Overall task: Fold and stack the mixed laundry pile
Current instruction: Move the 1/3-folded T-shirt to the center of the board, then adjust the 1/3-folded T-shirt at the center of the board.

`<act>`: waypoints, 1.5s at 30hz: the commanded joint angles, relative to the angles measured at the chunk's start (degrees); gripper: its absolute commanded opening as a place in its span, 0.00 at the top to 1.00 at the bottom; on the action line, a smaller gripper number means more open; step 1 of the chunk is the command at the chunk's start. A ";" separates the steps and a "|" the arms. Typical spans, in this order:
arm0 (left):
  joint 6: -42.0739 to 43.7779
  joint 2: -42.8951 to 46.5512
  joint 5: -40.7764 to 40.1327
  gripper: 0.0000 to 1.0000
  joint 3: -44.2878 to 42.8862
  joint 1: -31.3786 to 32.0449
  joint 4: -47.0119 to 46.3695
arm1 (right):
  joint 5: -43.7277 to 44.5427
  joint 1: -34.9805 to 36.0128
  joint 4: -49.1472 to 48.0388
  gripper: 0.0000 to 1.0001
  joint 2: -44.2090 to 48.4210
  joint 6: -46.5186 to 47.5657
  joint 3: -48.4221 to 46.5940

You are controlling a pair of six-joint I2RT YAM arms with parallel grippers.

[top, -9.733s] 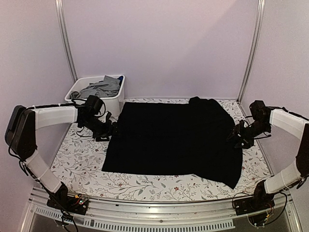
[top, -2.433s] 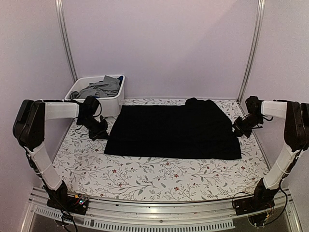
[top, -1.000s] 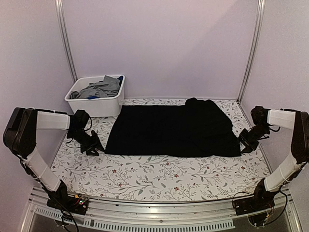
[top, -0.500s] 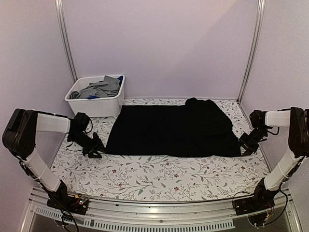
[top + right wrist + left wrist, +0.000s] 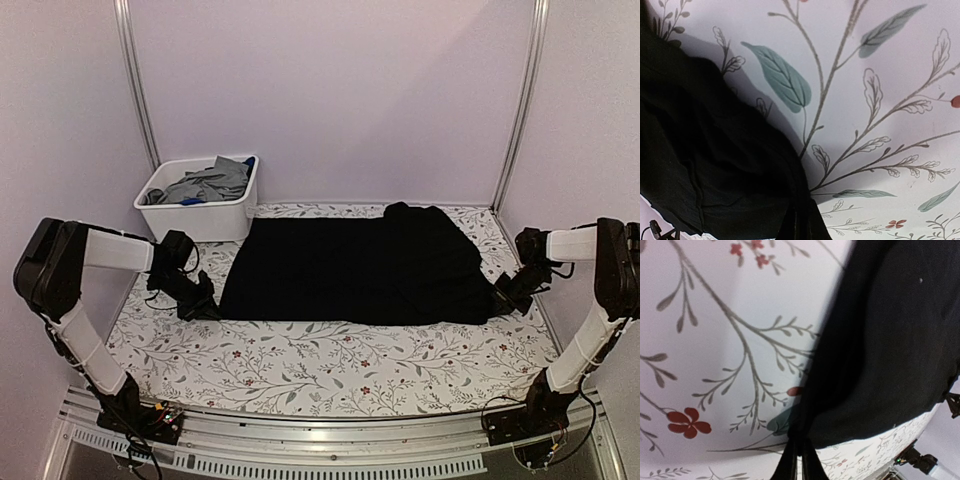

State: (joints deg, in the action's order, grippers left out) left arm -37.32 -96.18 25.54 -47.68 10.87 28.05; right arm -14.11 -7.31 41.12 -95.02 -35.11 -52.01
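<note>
Item: black folded cloth T-shirt (image 5: 360,270) lying flat on floral-print table cover (image 5: 330,375), mid-table | Left gripper (image 5: 203,303): at shirt's near-left corner, fingers (image 5: 790,467) pinched together on the hem | Right gripper (image 5: 505,292): at shirt's near-right corner, fingers (image 5: 812,231) closed tight, cloth edge caught between them

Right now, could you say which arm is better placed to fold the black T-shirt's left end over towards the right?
Left. The left hand is shut on the black T-shirt at its near left corner, so it could probably carry that end across; the right hand pinches the opposite corner.
</note>
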 commanded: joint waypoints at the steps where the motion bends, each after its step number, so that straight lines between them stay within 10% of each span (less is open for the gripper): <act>1: 1.07 -1.74 -2.58 1.00 -2.35 0.53 0.65 | 0.24 -0.34 0.25 1.00 -0.75 0.74 -1.48; 27: 1.61 9.16 -10.08 1.00 4.26 0.64 15.61 | -6.42 0.88 6.51 0.95 9.43 2.75 8.02; 34: 8.03 14.18 -10.93 0.49 -5.66 2.56 16.18 | -6.48 0.90 11.30 0.43 14.84 9.16 1.11; 45: 12.71 0.11 4.07 0.50 -25.21 20.34 -0.95 | -16.82 0.90 1.05 0.55 13.13 11.29 0.07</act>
State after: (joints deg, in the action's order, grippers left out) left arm -29.08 -86.56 23.77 -66.19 22.41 33.08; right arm -25.19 -6.74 47.37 -77.89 -24.75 -52.14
